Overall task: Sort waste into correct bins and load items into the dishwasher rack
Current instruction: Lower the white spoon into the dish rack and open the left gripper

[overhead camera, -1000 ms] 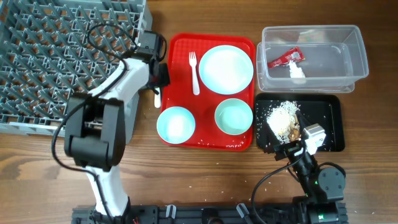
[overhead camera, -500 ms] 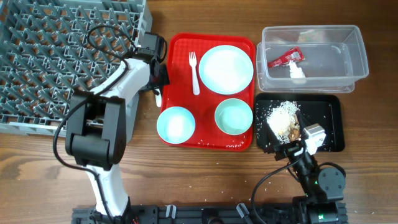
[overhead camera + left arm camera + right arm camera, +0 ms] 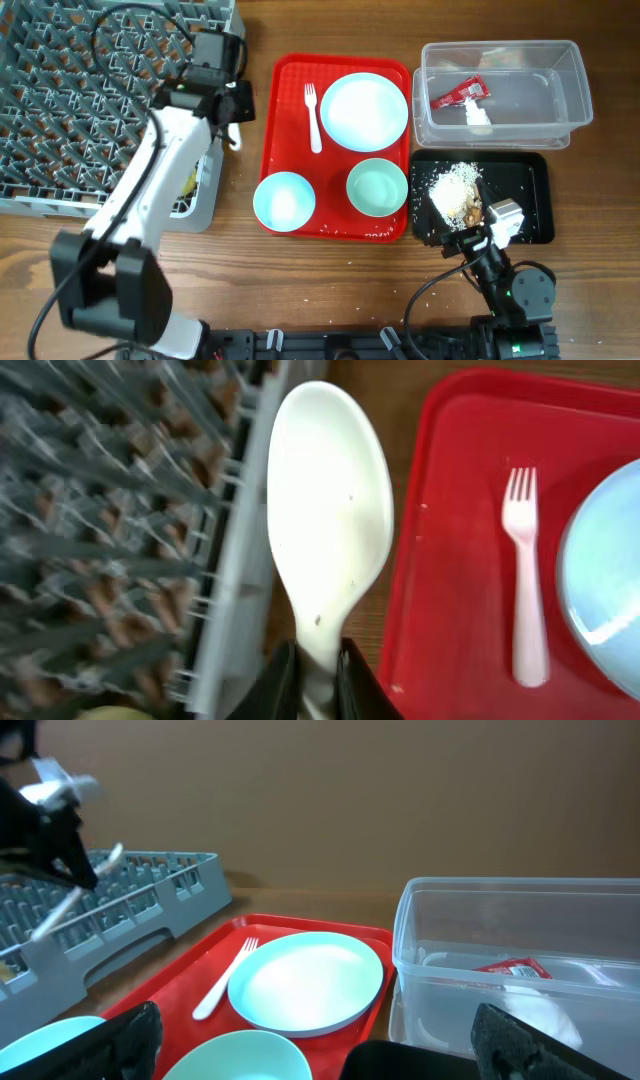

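Clenching the spoon, left gripper hovers by rack — tub holds red sachet.

Even bright light, soft shadows, motion blur over the rack

- Overhead: you look straight down on the whole table.
- Left wrist: you're close above the rack edge and red tray.
- Right wrist: you're low, near right, facing far; all share the fork.
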{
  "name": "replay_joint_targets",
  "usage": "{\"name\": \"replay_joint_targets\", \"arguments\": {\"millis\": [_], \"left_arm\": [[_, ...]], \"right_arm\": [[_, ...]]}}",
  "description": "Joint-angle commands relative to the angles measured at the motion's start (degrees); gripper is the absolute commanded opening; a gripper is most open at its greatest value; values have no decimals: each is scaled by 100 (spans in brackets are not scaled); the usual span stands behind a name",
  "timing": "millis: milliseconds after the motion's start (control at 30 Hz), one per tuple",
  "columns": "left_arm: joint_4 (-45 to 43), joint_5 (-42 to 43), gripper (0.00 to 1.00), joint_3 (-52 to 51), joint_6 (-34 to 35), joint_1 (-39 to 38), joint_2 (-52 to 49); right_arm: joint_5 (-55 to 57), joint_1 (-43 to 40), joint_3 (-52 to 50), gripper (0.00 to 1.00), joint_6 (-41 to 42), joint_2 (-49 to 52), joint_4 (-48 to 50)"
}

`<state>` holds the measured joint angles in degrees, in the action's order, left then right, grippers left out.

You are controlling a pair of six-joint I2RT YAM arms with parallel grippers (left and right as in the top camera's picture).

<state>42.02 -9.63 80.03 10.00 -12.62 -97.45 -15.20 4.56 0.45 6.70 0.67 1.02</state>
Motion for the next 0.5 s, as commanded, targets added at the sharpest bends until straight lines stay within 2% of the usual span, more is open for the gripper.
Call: {"name": "replay_joint_targets", "arguments": {"millis": [0,167,267,300,333,400,433,467], "left_arm": [[-26,-562,10,-42,-1698,177,210],[-214,-669,17,-50,-2627,560,138],[-192,-256,23,-87,-2627,774,-22],[-192,-74,29,-120,-2603,811,-90],[-190,7,41,-129,-2509,831,-155],[-240,-20,47,-127,-1740,835,-155],[-236,369,52,-127,-1255,800,-74],[-210,1088,50,-127,-1202,702,9]], "right_arm": [[15,-13,-15,100,-57,-39,37],[15,-13,-15,100,-55,-39,37],[15,-13,-15,100,-55,-39,37],[15,-13,-15,100,-55,-39,37],[15,-13,-15,100,-55,-39,37],[15,-13,-15,100,-55,-39,37],[15,-13,-15,100,-55,-39,37],[15,-13,-15,100,-55,-39,37]]}}
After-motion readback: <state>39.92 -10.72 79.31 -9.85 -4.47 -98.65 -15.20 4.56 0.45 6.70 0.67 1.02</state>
